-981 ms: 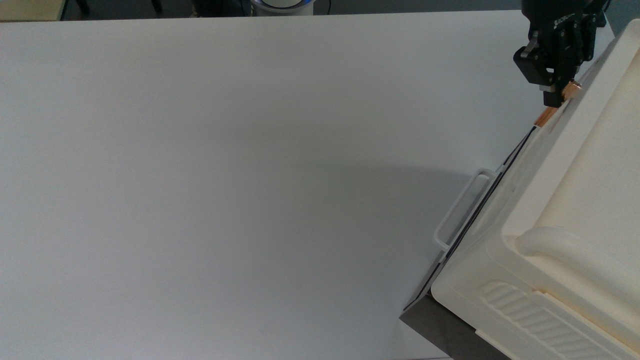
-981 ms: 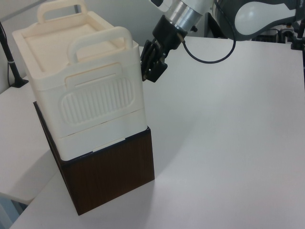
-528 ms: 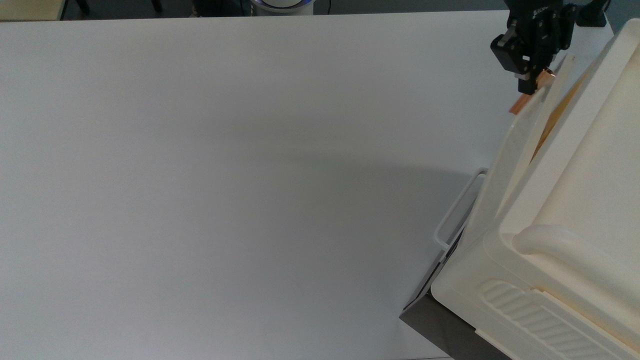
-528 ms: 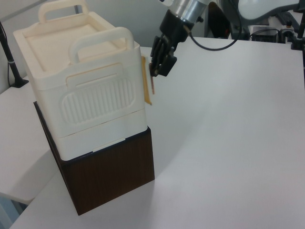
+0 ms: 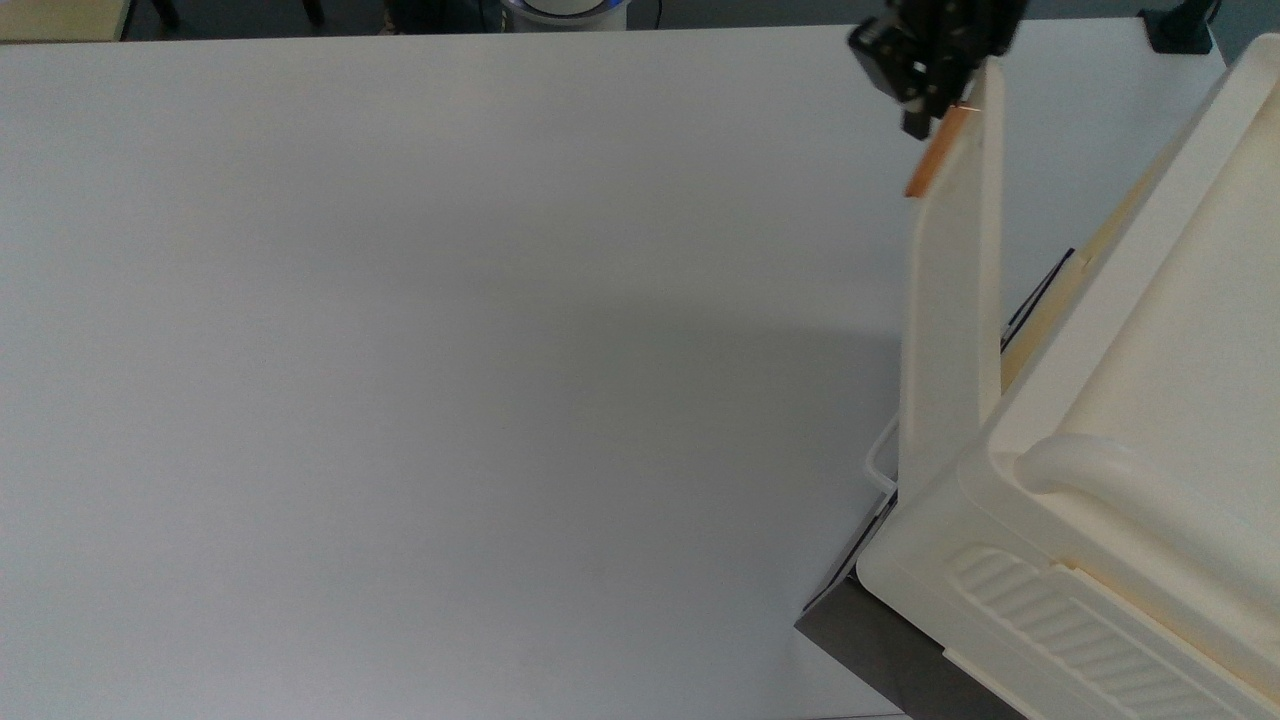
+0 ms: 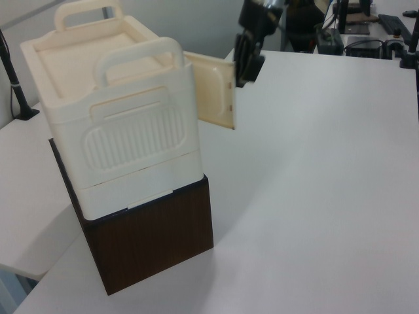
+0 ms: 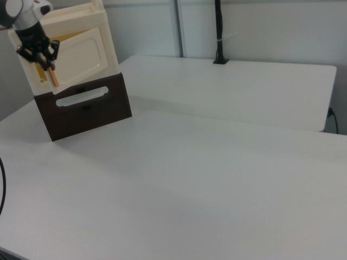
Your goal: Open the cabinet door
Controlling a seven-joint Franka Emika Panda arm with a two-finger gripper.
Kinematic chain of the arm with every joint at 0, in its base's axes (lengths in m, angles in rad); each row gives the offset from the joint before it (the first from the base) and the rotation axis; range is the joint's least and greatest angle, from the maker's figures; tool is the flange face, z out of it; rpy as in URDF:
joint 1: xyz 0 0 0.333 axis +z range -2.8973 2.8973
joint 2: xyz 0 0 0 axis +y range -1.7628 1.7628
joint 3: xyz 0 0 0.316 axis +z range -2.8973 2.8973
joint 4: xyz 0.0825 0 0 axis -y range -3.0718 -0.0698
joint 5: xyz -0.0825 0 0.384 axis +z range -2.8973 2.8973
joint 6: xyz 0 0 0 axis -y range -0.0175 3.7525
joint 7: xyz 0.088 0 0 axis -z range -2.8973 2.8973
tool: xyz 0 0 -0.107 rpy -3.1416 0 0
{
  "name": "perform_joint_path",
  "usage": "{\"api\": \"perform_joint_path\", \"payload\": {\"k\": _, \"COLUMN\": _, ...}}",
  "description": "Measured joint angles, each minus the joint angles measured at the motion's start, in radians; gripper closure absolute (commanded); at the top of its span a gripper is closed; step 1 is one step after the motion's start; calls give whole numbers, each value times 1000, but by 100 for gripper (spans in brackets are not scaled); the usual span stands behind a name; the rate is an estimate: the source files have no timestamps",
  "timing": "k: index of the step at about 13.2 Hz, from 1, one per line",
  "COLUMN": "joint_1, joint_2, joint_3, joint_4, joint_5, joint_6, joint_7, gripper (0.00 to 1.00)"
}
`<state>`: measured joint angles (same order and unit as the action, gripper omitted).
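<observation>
Three fixed cameras around one white table [image 5: 450, 350]

The top view looked straight down; the left view stood close beside the cream cabinet [image 6: 118, 118]; the right view faced its front from farther off. All shared the cabinet.

The scene is lit evenly and softly from above; a broad, faint shadow is cast across the white table [image 5: 400, 350] beside the cabinet [image 5: 1130, 480].

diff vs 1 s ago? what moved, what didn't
The cabinet door went from shut to swung well open, its free edge moving toward the top view's left. The gripper kept its hold on the copper handle and travelled with it. The cream cabinet, the dark base and its white loop handle stayed put.
</observation>
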<state>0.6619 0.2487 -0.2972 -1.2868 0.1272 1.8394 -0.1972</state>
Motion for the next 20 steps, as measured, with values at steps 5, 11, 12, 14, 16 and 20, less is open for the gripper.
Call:
{"api": "perform_joint_path", "payload": {"k": 5, "joint_1": -169, "joint_2": -104, "joint_3": -35, "joint_4": -15, "joint_5": -47, "joint_6": -232, "joint_7": -11, "gripper": 0}}
{"api": "perform_joint_path", "payload": {"k": 11, "joint_1": -432, "joint_2": -121, "joint_3": -63, "joint_4": -70, "joint_5": -107, "joint_6": -314, "joint_7": -3, "gripper": 0}}
{"api": "perform_joint_path", "payload": {"k": 12, "joint_1": -453, "joint_2": -124, "joint_3": -63, "joint_4": -79, "joint_5": -112, "joint_6": -314, "joint_7": 16, "gripper": 0}}
{"api": "perform_joint_path", "payload": {"k": 14, "joint_1": -475, "joint_2": -134, "joint_3": -62, "joint_4": -105, "joint_5": -114, "joint_6": -314, "joint_7": 54, "gripper": 0}}
{"api": "perform_joint_path", "payload": {"k": 16, "joint_1": -477, "joint_2": -151, "joint_3": -59, "joint_4": -135, "joint_5": -114, "joint_6": -314, "joint_7": 72, "gripper": 0}}
{"api": "perform_joint_path", "payload": {"k": 20, "joint_1": -489, "joint_2": -180, "joint_3": -47, "joint_4": -160, "joint_5": -117, "joint_6": -289, "joint_7": 93, "gripper": 0}}
